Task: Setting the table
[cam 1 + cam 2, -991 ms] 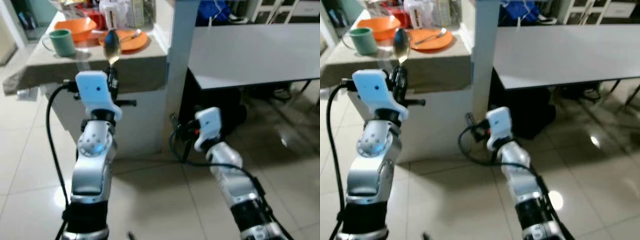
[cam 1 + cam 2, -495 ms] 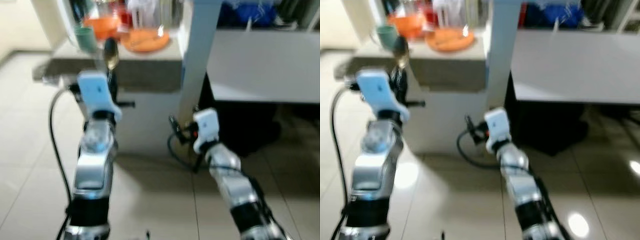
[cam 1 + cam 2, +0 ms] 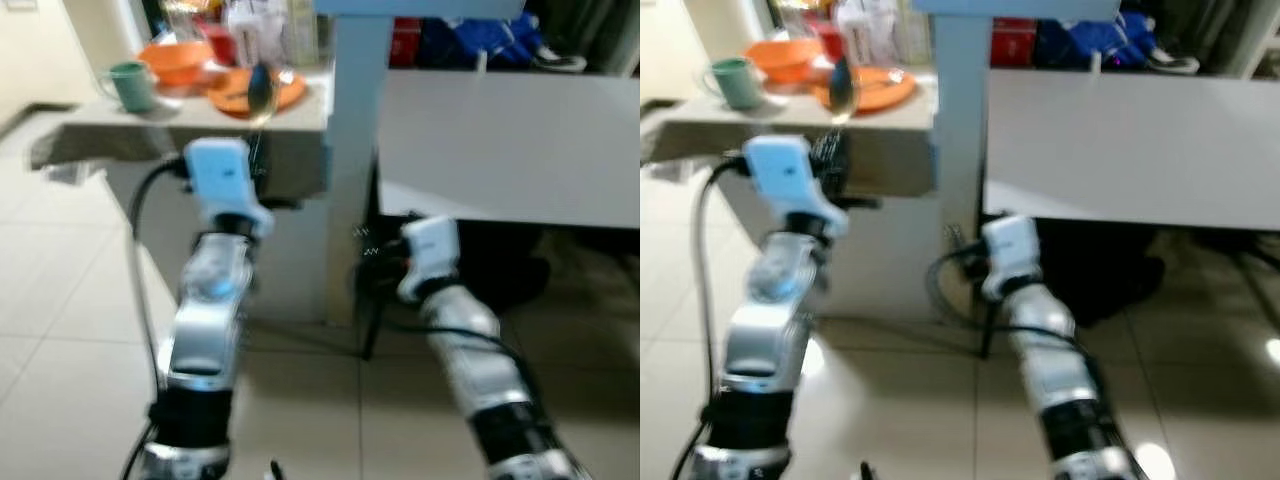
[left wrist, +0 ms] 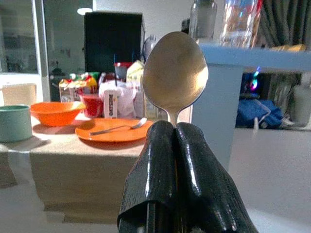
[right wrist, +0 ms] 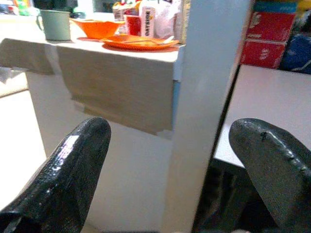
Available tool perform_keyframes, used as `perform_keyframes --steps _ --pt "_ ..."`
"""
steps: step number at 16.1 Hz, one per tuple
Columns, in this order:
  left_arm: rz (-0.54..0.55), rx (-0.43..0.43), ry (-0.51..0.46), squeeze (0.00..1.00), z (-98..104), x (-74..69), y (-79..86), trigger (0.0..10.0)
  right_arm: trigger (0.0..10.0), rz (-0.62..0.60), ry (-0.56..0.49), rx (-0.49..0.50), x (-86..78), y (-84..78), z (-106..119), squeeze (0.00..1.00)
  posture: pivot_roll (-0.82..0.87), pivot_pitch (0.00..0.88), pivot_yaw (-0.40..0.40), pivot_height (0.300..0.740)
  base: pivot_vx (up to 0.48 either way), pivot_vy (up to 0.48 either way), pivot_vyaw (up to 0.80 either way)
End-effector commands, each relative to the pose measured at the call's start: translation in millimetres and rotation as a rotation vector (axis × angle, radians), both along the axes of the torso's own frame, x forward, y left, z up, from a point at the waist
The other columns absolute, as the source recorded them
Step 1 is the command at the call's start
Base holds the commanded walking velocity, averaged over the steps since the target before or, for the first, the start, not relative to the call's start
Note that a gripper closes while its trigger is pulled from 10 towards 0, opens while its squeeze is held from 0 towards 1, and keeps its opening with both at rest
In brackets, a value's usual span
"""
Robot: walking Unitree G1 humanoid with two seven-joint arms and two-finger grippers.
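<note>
Left wrist view showed the left gripper (image 4: 176,127) clamped tight on the neck of a metal spoon (image 4: 175,74), its bowl standing upright above the black fingers (image 4: 156,167). Held that way, raised in front of the robot, the spoon seemed to be in transit, probably bound for a place at the grey table (image 3: 500,130) to the robot's right. The right gripper (image 5: 170,160) hung lower and empty, its two fingers spread wide apart, likely kept free for the next item.

Ahead and to the left stood a beige counter (image 3: 180,115) carrying an orange plate (image 4: 114,131) with a fork (image 4: 119,127) lying on it, an orange bowl (image 4: 57,111), a green mug (image 3: 128,84) and some cartons and packets at the back. A pale blue pillar (image 3: 350,150) rose between the counter and the bare grey table. Red boxes (image 5: 265,36) and blue cloth sat behind the table. Glossy tiled floor (image 3: 60,300) reflected the room's lights, and the head views were somewhat blurred.
</note>
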State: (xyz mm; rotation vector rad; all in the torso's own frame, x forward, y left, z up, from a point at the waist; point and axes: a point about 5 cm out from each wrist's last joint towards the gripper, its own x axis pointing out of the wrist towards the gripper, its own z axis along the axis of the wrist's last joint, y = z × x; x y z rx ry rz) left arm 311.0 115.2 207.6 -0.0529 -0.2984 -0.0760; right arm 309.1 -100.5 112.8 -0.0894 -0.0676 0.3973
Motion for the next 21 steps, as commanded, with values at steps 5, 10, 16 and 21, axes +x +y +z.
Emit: perform_keyframes --steps 5,10,16,21 --pt "-0.075 0.016 -0.018 0.04 3 4.1 -9.7 0.0 10.0 -0.024 -0.006 0.038 1.1 -4.8 5 0.00 -0.11 0.000 0.066 0.740 0.292 -0.377 -0.34" --pt "-0.064 0.017 -0.012 0.04 2 7.1 -10.2 0.0 10.0 -0.047 -0.026 0.027 1.0 -5.4 6 0.00 -0.11 0.000 0.075 0.740 0.320 -0.354 -0.22" --pt "-0.081 0.000 0.008 0.04 -3 13.3 -15.2 0.0 10.0 -0.054 -0.033 0.027 0.8 -7.3 7 0.00 -0.13 0.000 0.080 0.740 0.329 -0.346 0.00" --pt "-0.066 0.003 0.039 0.04 -13 15.0 -8.1 0.0 10.0 -0.024 -0.034 0.029 2.5 -2.8 9 0.00 -0.13 0.000 0.067 0.740 0.330 -0.345 0.00"
